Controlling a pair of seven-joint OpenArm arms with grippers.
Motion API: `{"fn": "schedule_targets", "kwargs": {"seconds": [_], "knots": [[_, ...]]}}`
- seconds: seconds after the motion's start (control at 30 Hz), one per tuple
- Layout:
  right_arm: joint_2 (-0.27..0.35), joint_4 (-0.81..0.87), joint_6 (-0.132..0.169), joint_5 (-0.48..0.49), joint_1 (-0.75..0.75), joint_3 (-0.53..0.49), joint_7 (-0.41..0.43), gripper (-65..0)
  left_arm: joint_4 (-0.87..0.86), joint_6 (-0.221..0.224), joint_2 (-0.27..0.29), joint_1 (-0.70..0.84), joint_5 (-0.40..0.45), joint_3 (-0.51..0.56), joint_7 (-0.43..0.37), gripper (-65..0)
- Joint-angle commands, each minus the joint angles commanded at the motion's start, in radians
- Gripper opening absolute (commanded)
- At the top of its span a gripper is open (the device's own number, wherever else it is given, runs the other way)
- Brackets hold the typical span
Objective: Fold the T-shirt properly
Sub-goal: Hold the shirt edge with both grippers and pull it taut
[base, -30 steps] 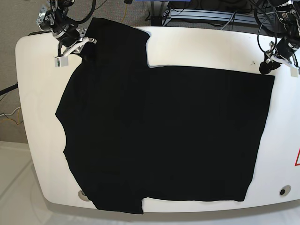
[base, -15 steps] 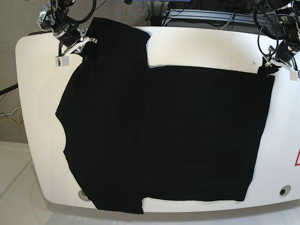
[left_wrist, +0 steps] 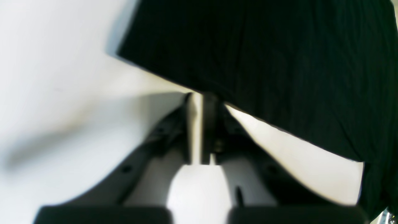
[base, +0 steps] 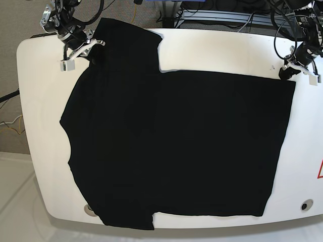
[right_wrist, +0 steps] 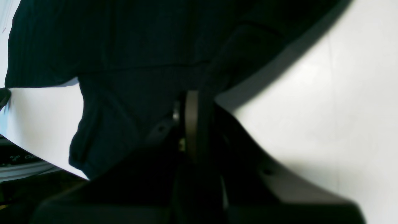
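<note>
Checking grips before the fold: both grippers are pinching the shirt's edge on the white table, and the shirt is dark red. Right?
Not quite. The T-shirt is black, not dark red, as the base view shows. Also, only the right gripper is shut on its edge, on the white table; the left gripper is slightly open just off the cloth.

A glossy white bench (base: 212,48) with rounded corners carries the work. A large plain black short-sleeved cloth T-shirt (base: 176,146) lies flat and spread directly on it, covering most of the top. One sleeve reaches to the far edge at the base view's left; the other sleeve reaches the near edge. The hem runs along the view's right, leaving a bare white strip beside it. A small round fitting (base: 306,205) sits in the near right corner, another (base: 89,210) peeks from under the cloth at near left.
</note>
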Motion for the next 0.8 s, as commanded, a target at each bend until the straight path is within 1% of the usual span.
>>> {"fn": "schedule_targets", "kwargs": {"seconds": [0.13,0.2,0.33,0.67,0.8], "knots": [[0.000,-0.001,0.000,-0.001,-0.001,0.001,-0.001,-65.0,-0.001,0.002,0.007,-0.007,0.004,-0.004,0.004,-53.9],[-0.001,-0.001,0.000,-0.007,-0.001,0.000,-0.003,-65.0,-0.003,-0.004,0.020,-0.018,0.001,-0.012,0.013,-52.0],[-0.002,-0.002,0.000,-0.008,-0.003,0.000,-0.004,-65.0,-0.006,-0.004,0.025,-0.022,-0.002,-0.015,0.014,-52.7],[-0.001,-0.005,0.000,-0.012,0.000,0.001,-0.001,-65.0,-0.020,-0.006,0.026,-0.031,-0.003,-0.006,0.015,-50.9],[0.000,-0.004,0.000,-0.012,-0.001,0.000,-0.001,-65.0,-0.025,-0.010,0.025,-0.033,-0.005,-0.004,0.021,-52.0]]}}
